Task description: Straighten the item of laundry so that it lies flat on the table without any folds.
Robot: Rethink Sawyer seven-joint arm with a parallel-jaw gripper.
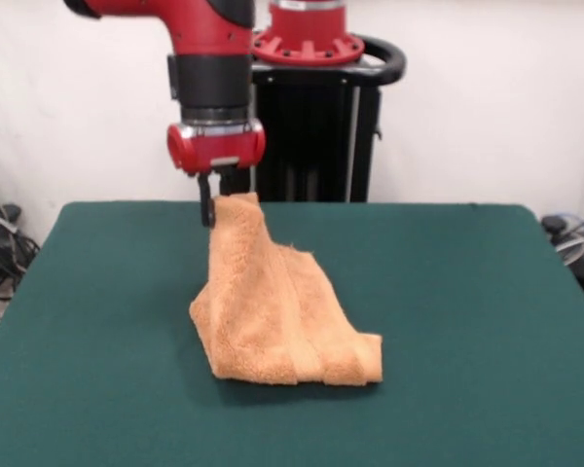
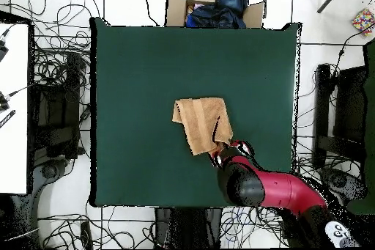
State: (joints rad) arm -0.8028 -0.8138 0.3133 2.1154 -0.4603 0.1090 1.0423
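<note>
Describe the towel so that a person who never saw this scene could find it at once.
Look at the large dark green table; near its middle sits the towel, light orange terry cloth. One corner is lifted by the gripper, whose jaws are shut on it, so it rises in a folded peak, the only cloth on the table.

**What we cannot make out**

In the front view we see only one dark finger (image 1: 207, 209) at the raised corner of the towel (image 1: 273, 311); the other sits behind the cloth, so we cannot see the contact itself. From overhead, the arm (image 2: 267, 187) covers the gripper (image 2: 223, 152) and the towel's corner nearest the counter's (image 2: 146, 78) robot-side edge. The towel's underside is lost in its folds. The front view cuts off the counter's near edge and both near corners, and the arm's upper part at the top. The contents of the cardboard box (image 2: 212, 5) beyond the far edge are too dark to tell.
</note>
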